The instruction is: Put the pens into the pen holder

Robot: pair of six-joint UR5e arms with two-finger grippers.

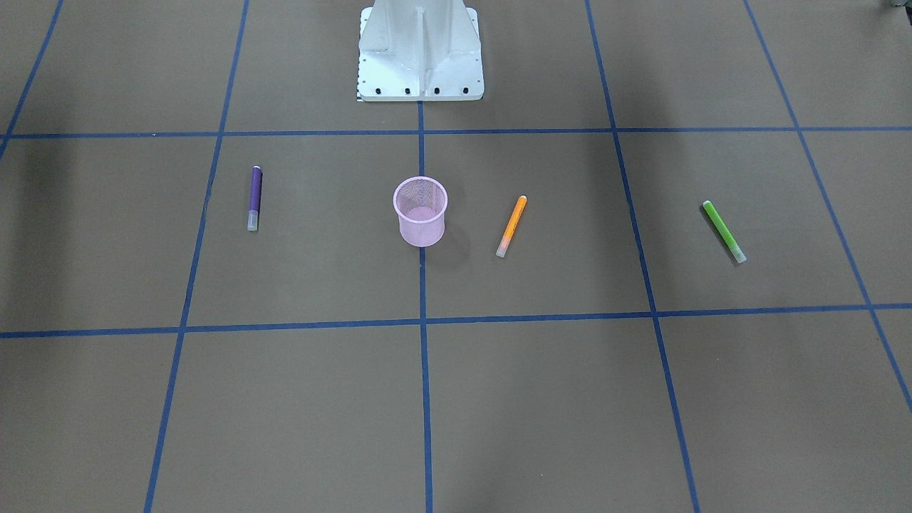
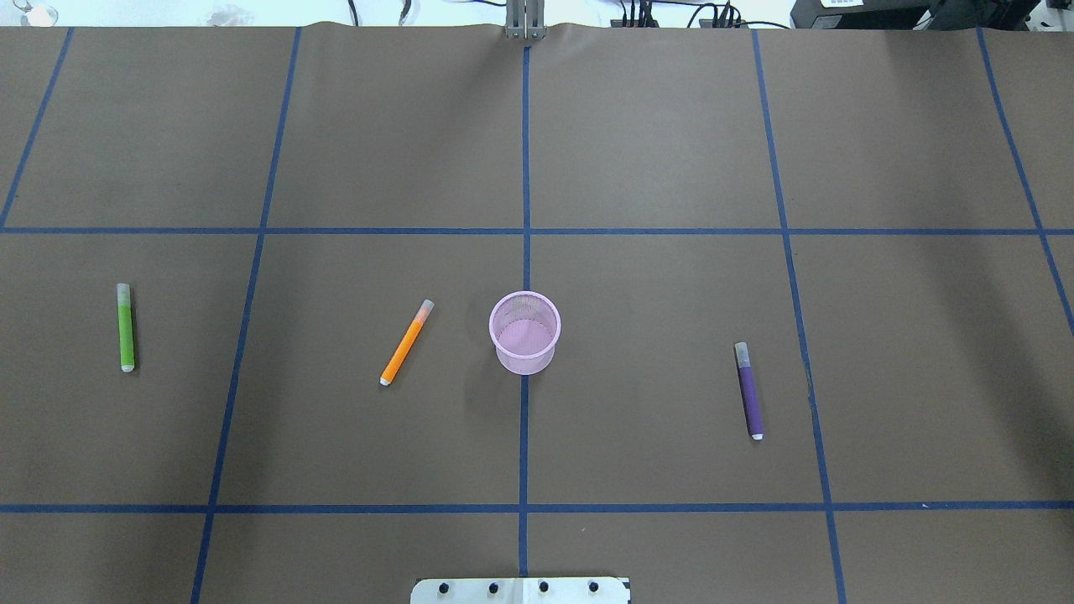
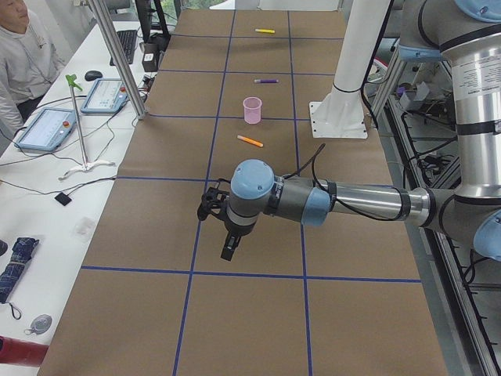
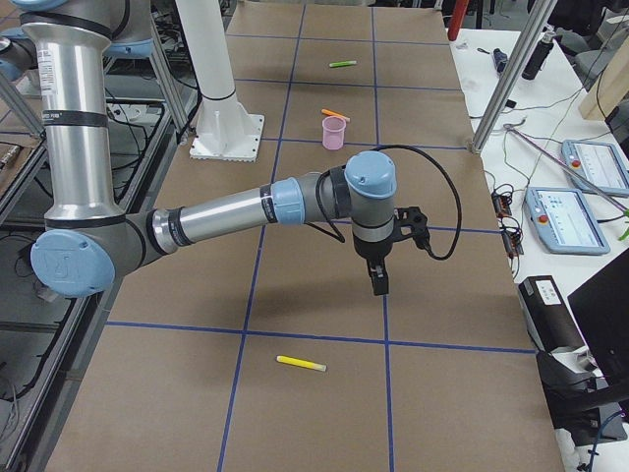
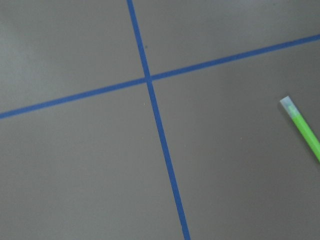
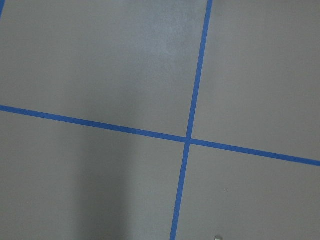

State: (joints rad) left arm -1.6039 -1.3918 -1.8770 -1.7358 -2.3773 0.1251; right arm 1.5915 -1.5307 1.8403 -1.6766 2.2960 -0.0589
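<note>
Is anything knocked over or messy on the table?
Nothing is knocked over or broken. The pink pen holder stands upright and looks empty. The purple pen, orange pen and green pen lie flat outside it, apart from each other. The yellow pen lies far off by itself, the odd one out.

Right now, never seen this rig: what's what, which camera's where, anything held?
Two robot arms, each ending in a two-finger gripper, over a brown table taped into blue squares. Two cameras look down from behind and in front of the robot, two from the table's ends, two from the wrists. The left gripper and the right gripper hang above the table; neither seems to hold anything. The pink pen holder stands empty mid-table; purple pen, orange pen, green pen, yellow pen lie flat apart from it.
</note>
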